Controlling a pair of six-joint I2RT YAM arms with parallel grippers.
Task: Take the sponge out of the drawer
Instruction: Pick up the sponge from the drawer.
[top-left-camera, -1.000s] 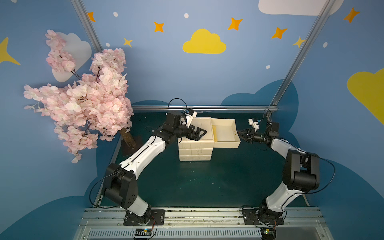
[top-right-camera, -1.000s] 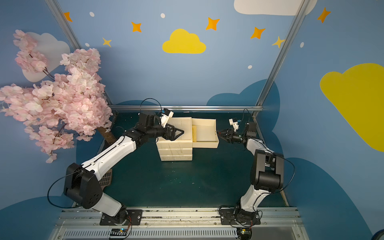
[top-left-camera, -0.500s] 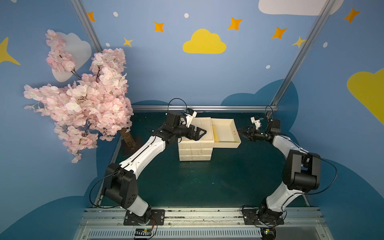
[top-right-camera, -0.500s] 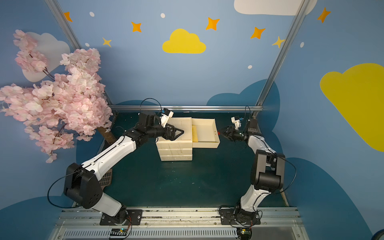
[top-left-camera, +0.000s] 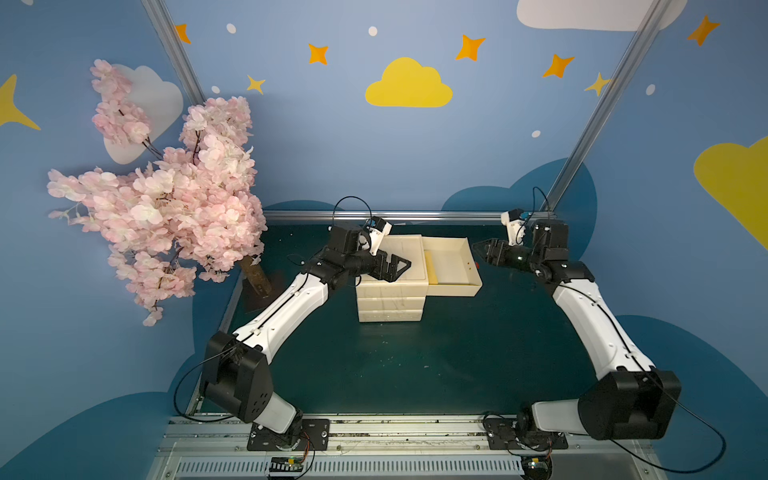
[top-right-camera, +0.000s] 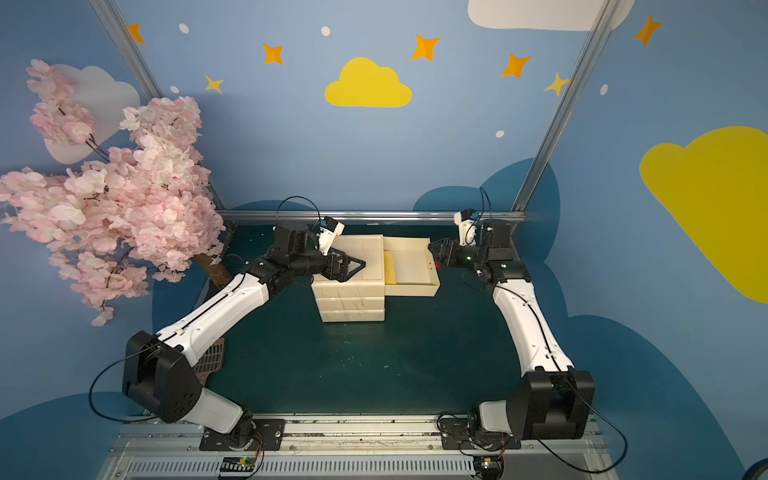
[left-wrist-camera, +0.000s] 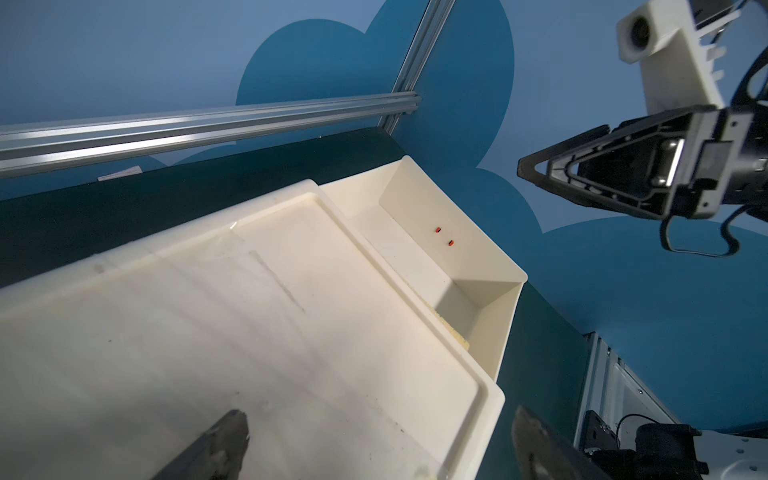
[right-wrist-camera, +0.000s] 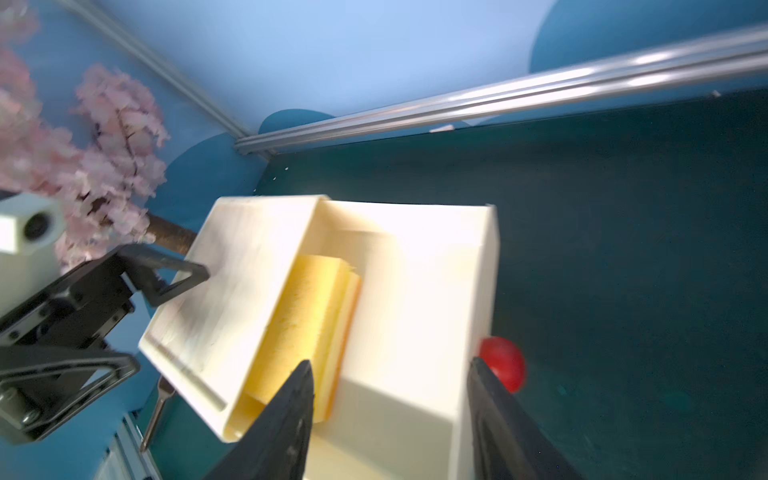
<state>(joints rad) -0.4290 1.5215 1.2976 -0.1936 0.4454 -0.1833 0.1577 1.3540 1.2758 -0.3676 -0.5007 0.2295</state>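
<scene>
A cream drawer cabinet (top-left-camera: 390, 291) stands mid-table with its top drawer (top-left-camera: 455, 287) pulled out to the right. The yellow sponge (right-wrist-camera: 307, 316) lies in the drawer against the cabinet end and shows in both top views (top-left-camera: 430, 268) (top-right-camera: 389, 268). My right gripper (right-wrist-camera: 390, 363) is open and empty, hovering over the drawer's front wall near the red knob (right-wrist-camera: 503, 361). In a top view the right gripper (top-left-camera: 482, 251) sits just right of the drawer. My left gripper (left-wrist-camera: 380, 413) is open and empty above the cabinet's top (top-left-camera: 401, 266).
A pink blossom tree (top-left-camera: 166, 199) stands at the table's left edge, with its trunk (top-left-camera: 257, 276) close to the left arm. An aluminium rail (top-left-camera: 415, 216) runs along the back. Dark green table (top-left-camera: 415, 365) stretches in front of the cabinet.
The right gripper's jaws have opened wider and it has lifted slightly beside the drawer's front. The left arm has shifted slightly and the drawer has not moved.
</scene>
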